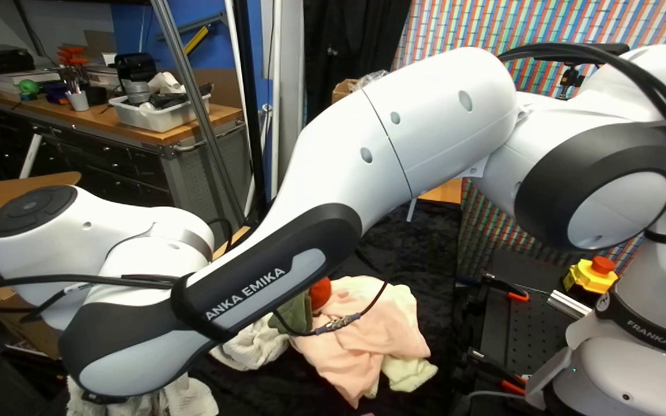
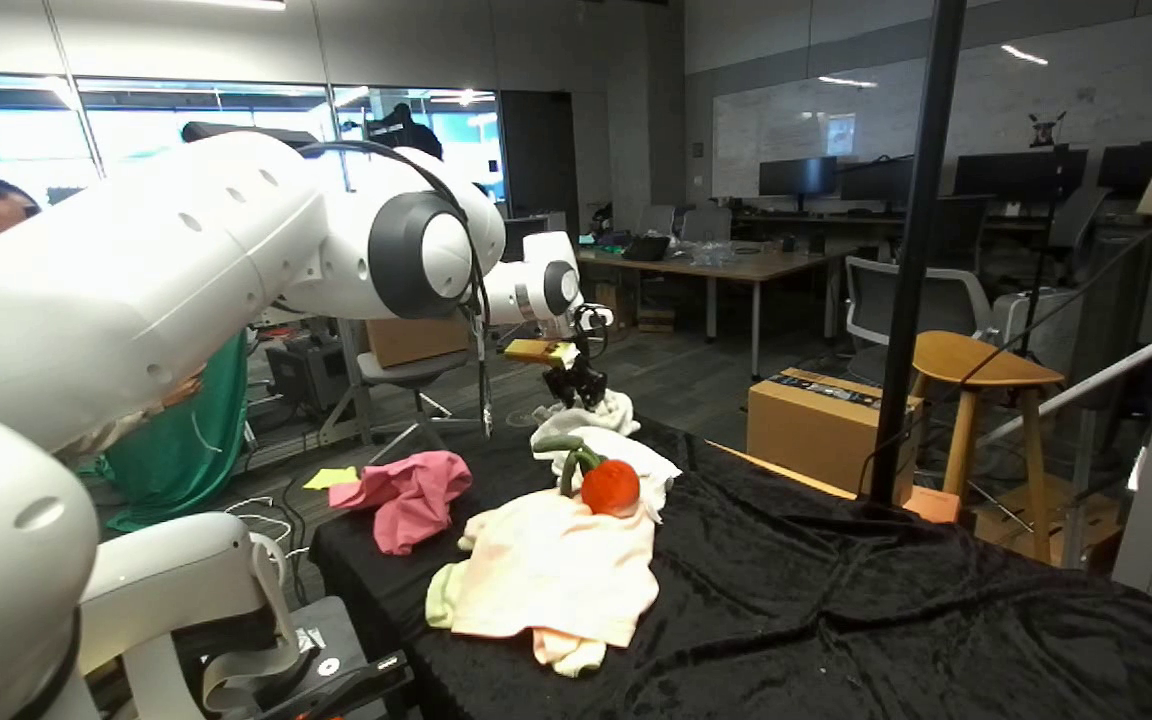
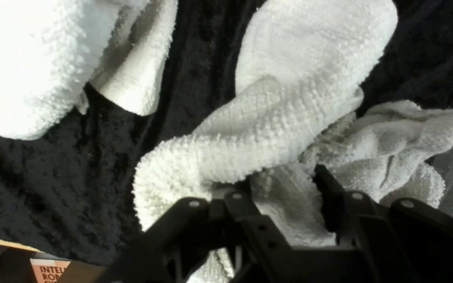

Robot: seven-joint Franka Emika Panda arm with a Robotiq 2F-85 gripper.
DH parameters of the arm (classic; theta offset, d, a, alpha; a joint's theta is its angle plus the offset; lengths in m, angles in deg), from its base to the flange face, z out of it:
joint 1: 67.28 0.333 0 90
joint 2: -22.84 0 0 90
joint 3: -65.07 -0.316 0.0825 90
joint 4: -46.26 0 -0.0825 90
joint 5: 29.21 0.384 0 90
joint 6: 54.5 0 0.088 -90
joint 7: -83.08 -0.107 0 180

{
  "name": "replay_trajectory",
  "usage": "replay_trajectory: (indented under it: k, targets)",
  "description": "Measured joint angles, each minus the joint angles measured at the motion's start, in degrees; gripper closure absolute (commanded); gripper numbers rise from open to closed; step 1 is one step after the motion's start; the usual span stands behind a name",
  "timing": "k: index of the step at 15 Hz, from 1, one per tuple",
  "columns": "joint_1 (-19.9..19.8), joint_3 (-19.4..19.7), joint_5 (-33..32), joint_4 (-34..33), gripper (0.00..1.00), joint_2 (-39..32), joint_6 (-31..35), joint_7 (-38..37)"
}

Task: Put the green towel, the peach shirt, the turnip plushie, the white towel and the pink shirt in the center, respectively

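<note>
Two fingers [image 3: 330, 202] apart, one white towel [image 3: 250, 145] between, grip unclear; one turnip plushie [image 2: 610, 487], one pink shirt [image 2: 414, 503]

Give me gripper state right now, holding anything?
Gripper: cannot be told; in the wrist view its jaws stand apart with white towel between them, grip unclear.

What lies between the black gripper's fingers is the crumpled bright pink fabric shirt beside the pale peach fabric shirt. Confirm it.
No: the gripper has an off-white terry towel between its fingers in the wrist view. The pink shirt is beside the peach shirt.
</note>
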Motion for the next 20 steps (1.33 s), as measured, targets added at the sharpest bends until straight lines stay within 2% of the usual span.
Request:
replay_trajectory:
  k: [3,4,5,7,12,16,20]
  targets:
    - [-0.2,-0.2,0.0,-0.5,0.91,0.0,-1.2,0.0]
    - [-0.2,-0.3,0.0,-0.7,0.87,0.0,-1.8,0.0]
    - [-0.3,-0.3,0.0,-0.9,0.9,0.1,-2.7,0.0]
    - [-0.3,-0.1,-0.1,-1.2,0.88,0.5,-5.6,0.0]
    - [1.4,3.3,-4.5,-1.1,0.88,3.1,-11.3,-0.7]
    - [3.5,6.8,-8.7,1.5,0.88,9.3,-12.2,-4.4]
    - [5.3,9.4,-11.4,9.7,0.88,19.2,-13.6,-8.6]
